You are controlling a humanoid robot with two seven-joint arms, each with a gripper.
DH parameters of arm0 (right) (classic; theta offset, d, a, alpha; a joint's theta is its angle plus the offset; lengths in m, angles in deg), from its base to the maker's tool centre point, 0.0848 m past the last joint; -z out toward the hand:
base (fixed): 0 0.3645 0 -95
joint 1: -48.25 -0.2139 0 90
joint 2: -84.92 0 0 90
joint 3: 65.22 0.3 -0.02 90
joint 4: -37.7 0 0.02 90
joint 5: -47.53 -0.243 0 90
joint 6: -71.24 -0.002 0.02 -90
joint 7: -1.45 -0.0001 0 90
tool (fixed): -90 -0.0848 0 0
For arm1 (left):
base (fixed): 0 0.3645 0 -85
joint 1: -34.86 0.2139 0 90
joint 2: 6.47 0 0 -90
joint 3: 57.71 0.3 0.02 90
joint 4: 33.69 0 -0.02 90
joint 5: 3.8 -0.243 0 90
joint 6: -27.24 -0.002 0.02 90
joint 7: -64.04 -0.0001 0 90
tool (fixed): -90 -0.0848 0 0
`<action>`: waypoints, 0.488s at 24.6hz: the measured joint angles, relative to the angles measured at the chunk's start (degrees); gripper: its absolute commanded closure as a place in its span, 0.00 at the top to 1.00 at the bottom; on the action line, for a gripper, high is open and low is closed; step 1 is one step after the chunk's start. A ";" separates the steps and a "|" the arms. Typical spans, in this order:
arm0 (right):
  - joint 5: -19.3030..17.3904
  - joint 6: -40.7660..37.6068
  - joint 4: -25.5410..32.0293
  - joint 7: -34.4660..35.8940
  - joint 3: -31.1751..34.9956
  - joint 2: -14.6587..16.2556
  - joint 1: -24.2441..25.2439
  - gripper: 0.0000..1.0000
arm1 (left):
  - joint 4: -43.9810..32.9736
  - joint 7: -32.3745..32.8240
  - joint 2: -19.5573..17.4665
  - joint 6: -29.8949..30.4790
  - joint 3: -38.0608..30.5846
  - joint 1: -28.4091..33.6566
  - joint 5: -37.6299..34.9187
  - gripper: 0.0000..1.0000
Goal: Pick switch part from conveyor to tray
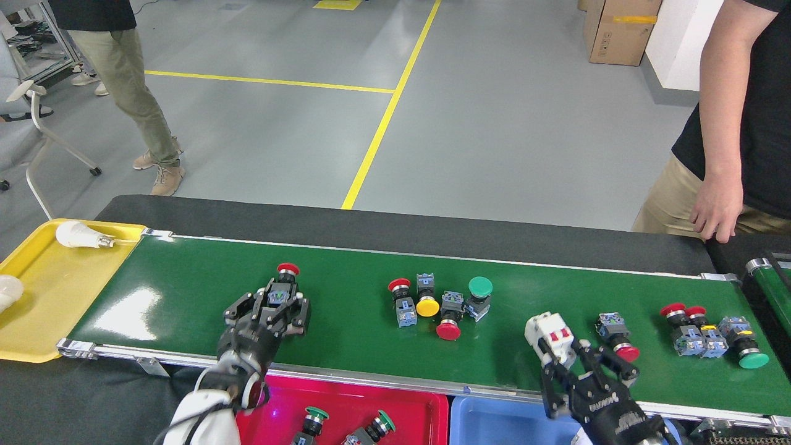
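Observation:
The dark-green conveyor (185, 278) runs across the head view. My left gripper (272, 307) is shut on a red-capped switch part (283, 285) at the belt's near left, cap pointing away from me. My right gripper (581, 364) at the near right edge is shut on a white switch block with red marks (550, 330), held tilted at its fingertips. Along the near side lie a red tray (426, 405), holding green-capped switches (316, 413), and a blue tray (507, 423).
More switch parts lie mid-belt: red (400, 285), yellow (427, 306), red (448, 330) and green (480, 286). Others lie at right (686, 324), one red-capped (618, 343) beside my right gripper. A yellow tray (55, 290) holds bulbs. A person's hand (717, 213) rests at the far right; a second belt (769, 287) adjoins.

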 measured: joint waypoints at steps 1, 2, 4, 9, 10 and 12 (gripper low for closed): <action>-1.18 -4.40 0.07 0.00 0.09 0.32 0.40 0.02 | -4.56 -0.02 -0.81 4.61 0.00 4.72 0.24 0.92; -1.91 -7.41 0.11 0.08 0.10 0.39 0.69 0.03 | -7.22 -0.02 -1.39 9.14 0.00 8.22 0.31 0.99; -2.47 -10.86 0.14 -0.11 0.13 0.39 1.08 0.06 | -8.70 -0.05 -1.61 15.25 0.02 11.63 0.33 1.00; -2.55 -12.64 0.21 -2.25 0.13 -0.16 5.27 0.37 | -7.15 -0.08 -1.55 19.78 -2.52 11.25 0.32 1.00; -2.55 -12.64 0.21 -2.55 0.14 -0.18 6.33 0.70 | -6.78 0.00 -1.37 19.90 -4.85 11.04 0.33 1.00; -2.56 -12.64 0.21 -2.73 0.16 -0.16 7.88 1.00 | -6.25 -0.51 0.63 19.11 -11.43 10.64 0.33 0.99</action>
